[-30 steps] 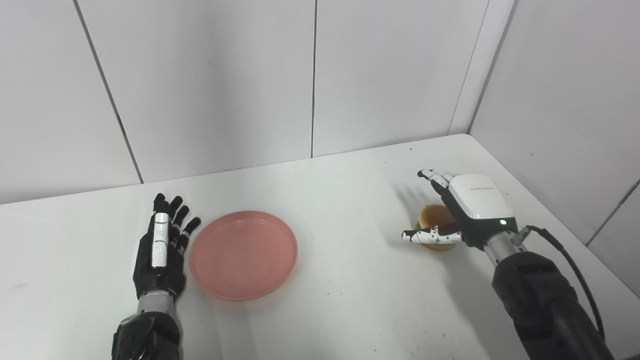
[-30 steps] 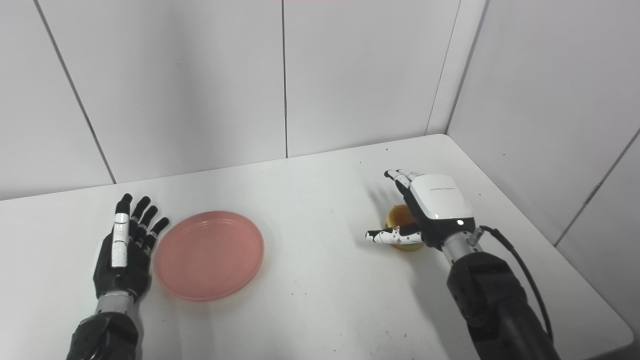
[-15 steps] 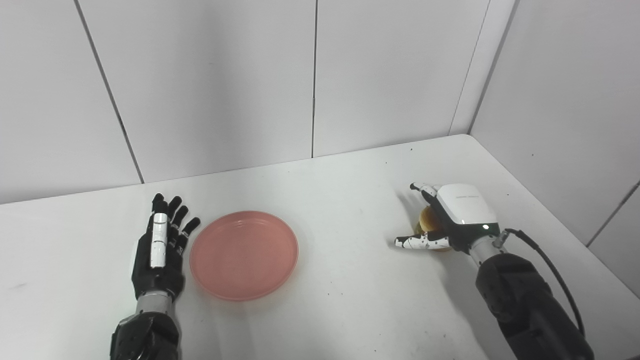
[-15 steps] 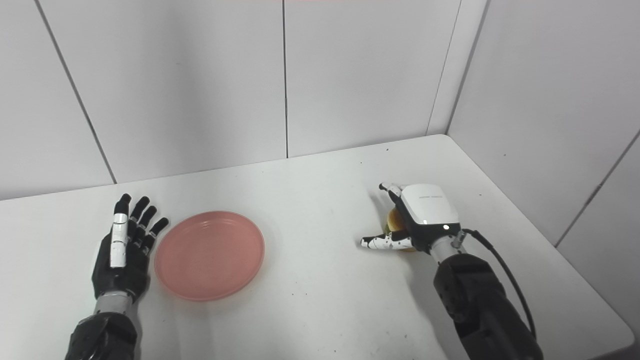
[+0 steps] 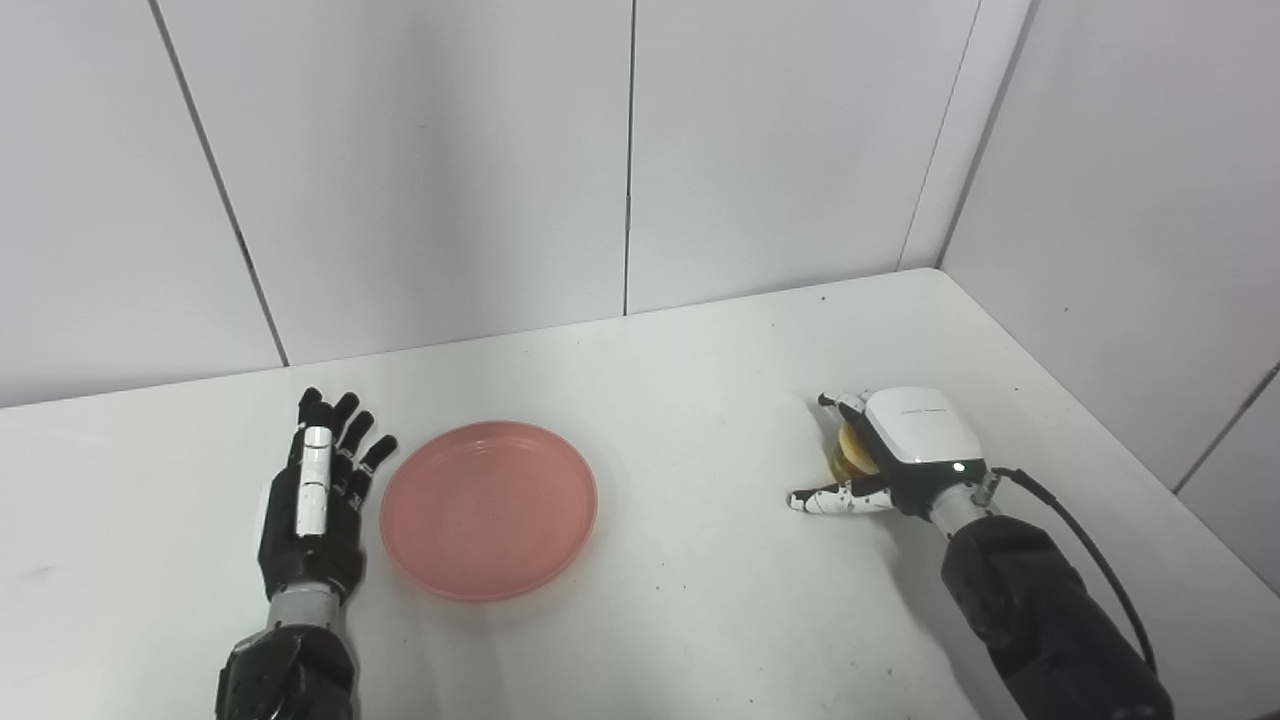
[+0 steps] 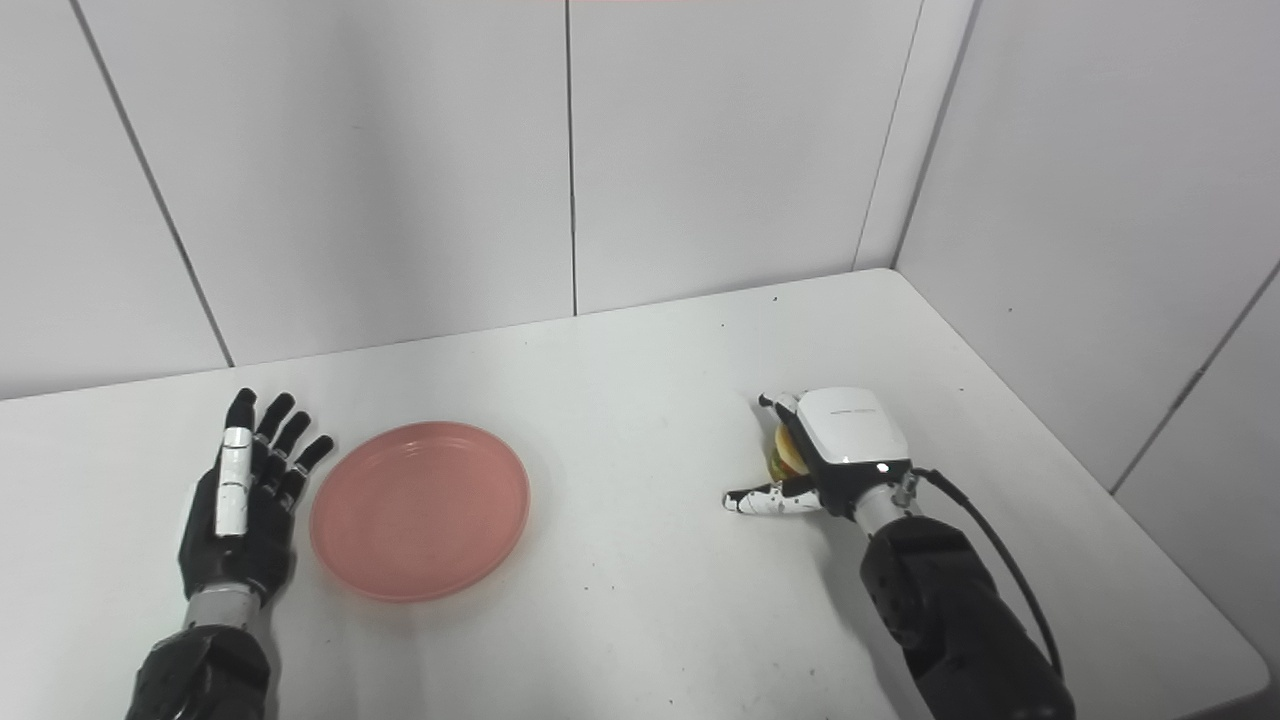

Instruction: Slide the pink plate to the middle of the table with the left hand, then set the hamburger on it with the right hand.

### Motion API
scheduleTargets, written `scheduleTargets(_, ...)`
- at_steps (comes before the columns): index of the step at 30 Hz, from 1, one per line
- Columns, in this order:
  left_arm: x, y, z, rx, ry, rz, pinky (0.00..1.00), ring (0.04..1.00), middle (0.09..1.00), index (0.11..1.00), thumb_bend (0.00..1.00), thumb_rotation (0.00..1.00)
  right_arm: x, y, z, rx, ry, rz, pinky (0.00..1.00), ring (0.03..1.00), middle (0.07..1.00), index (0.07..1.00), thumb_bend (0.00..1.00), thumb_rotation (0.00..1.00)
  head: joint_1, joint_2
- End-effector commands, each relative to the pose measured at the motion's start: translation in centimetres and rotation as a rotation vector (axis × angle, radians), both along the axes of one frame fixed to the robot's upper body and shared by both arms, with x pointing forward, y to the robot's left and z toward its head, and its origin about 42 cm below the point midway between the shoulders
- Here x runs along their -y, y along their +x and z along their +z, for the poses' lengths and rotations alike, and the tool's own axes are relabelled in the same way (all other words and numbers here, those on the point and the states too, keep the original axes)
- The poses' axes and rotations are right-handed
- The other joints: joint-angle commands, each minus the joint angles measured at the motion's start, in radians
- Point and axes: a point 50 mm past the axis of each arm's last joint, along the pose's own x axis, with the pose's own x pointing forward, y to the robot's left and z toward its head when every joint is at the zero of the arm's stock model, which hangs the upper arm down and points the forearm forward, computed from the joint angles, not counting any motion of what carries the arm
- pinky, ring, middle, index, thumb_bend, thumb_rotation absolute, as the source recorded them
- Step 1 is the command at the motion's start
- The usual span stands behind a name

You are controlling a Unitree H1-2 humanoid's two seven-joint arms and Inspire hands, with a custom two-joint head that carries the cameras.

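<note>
Here the right hand (image 5: 905, 450) curls its fingers (image 5: 835, 404) around the hamburger (image 5: 853, 455) on the counter (image 5: 700, 600), thumb extended. The left hand (image 5: 318, 510) lies flat, fingers apart, just beside the pink plate (image 5: 488, 508).

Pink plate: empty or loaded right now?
Empty. The pink plate shows only its bare surface; the hamburger sits far right under the right hand.

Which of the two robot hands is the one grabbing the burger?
The right hand, with the white back. It is curled over the hamburger, thumb sticking out. The black left hand lies flat and open beside the pink plate, holding nothing.
</note>
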Motion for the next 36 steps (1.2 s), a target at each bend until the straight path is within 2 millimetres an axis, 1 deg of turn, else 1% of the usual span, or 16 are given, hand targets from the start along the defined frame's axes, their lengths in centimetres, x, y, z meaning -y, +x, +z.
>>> scheduleTargets(1,-0.7,0.3,-0.5,-0.047,-0.006,-0.001,0.85,0.945,0.929,0.980,0.80,0.69,1.7,1.0,0.5,0.037,-0.031,-0.012,0.82,0.755,0.746,0.763,0.82,0.62,0.001,0.000)
scheduleTargets(2,-0.8,0.4,-0.4,-0.042,-0.006,0.001,0.84,0.943,0.931,0.981,0.80,0.69,2.0,1.2,0.1,0.037,-0.022,-0.010,0.69,0.671,0.697,0.720,0.81,0.63,0.003,-0.001)
scheduleTargets(3,-0.9,0.5,-0.2,-0.036,-0.004,0.004,0.84,0.943,0.931,0.981,0.80,0.69,2.2,1.3,-0.1,0.033,-0.005,-0.010,0.67,0.659,0.691,0.715,0.81,0.63,0.003,-0.001)
scheduleTargets(5,-1.1,0.6,0.0,-0.029,-0.001,0.008,0.83,0.936,0.940,0.981,0.80,0.69,2.2,1.5,-0.3,0.028,0.025,-0.010,0.54,0.586,0.645,0.681,0.78,0.61,0.003,-0.001)
scheduleTargets(6,-1.1,0.6,0.0,-0.028,0.000,0.012,0.83,0.931,0.939,0.982,0.81,0.69,2.2,1.6,-0.4,0.031,0.037,-0.007,0.47,0.539,0.605,0.659,0.77,0.60,0.013,-0.010)
scheduleTargets(9,-1.3,0.4,0.0,-0.034,-0.007,0.015,0.86,0.929,0.940,0.985,0.82,0.68,1.9,1.7,-0.8,0.033,0.064,-0.002,0.32,0.385,0.472,0.586,0.74,0.53,0.020,-0.015)
scheduleTargets(10,-1.3,0.4,-0.1,-0.038,-0.005,0.013,0.86,0.927,0.941,0.990,0.82,0.68,1.8,1.7,-1.0,0.030,0.072,0.000,0.28,0.336,0.417,0.536,0.72,0.52,0.022,-0.018)
scheduleTargets(12,-1.3,0.5,-0.1,-0.042,0.002,0.012,0.83,0.921,0.937,0.988,0.81,0.68,1.8,1.9,-1.3,0.029,0.077,0.005,0.23,0.289,0.365,0.467,0.72,0.51,0.024,-0.016)
scheduleTargets(15,-1.4,0.7,0.2,-0.035,0.002,0.010,0.82,0.919,0.934,0.986,0.80,0.68,1.7,2.0,-1.8,0.031,0.083,0.005,0.22,0.279,0.354,0.436,0.72,0.52,0.025,-0.023)
scheduleTargets(19,-1.3,0.7,0.6,-0.023,0.004,0.005,0.81,0.909,0.937,0.990,0.83,0.69,1.7,2.1,-2.4,0.034,0.090,0.006,0.20,0.266,0.345,0.433,0.72,0.49,0.025,-0.025)
scheduleTargets(24,-1.0,0.4,0.3,-0.030,0.007,0.000,0.81,0.913,0.929,0.989,0.79,0.67,1.9,2.4,-2.6,0.032,0.098,0.005,0.21,0.275,0.353,0.444,0.71,0.51,0.034,-0.026)
scheduleTargets(25,-1.0,0.4,0.2,-0.032,0.006,0.000,0.81,0.911,0.925,0.983,0.79,0.67,1.9,2.4,-2.5,0.037,0.103,0.006,0.21,0.267,0.345,0.437,0.72,0.49,0.034,-0.026)
scheduleTargets(30,-0.7,0.4,-0.2,-0.039,-0.002,-0.002,0.81,0.904,0.921,0.973,0.80,0.66,1.2,2.9,-1.0,0.100,0.110,0.041,0.24,0.298,0.375,0.450,0.71,0.48,0.060,-0.036)
scheduleTargets(33,-0.7,0.6,-0.1,-0.039,-0.005,-0.004,0.83,0.910,0.924,0.971,0.80,0.66,0.4,3.2,0.1,0.163,0.128,0.079,0.22,0.280,0.360,0.445,0.73,0.46,0.082,-0.037)
scheduleTargets(34,-0.7,0.6,-0.1,-0.036,-0.003,-0.004,0.83,0.909,0.923,0.971,0.80,0.66,-0.2,3.2,0.7,0.187,0.137,0.101,0.21,0.267,0.347,0.461,0.62,0.32,0.082,-0.037)
scheduleTargets(36,-0.6,0.6,0.1,-0.031,0.003,-0.004,0.83,0.906,0.922,0.976,0.80,0.66,-1.5,3.0,1.8,0.237,0.146,0.140,0.21,0.268,0.348,0.475,0.54,0.21,0.108,-0.040)
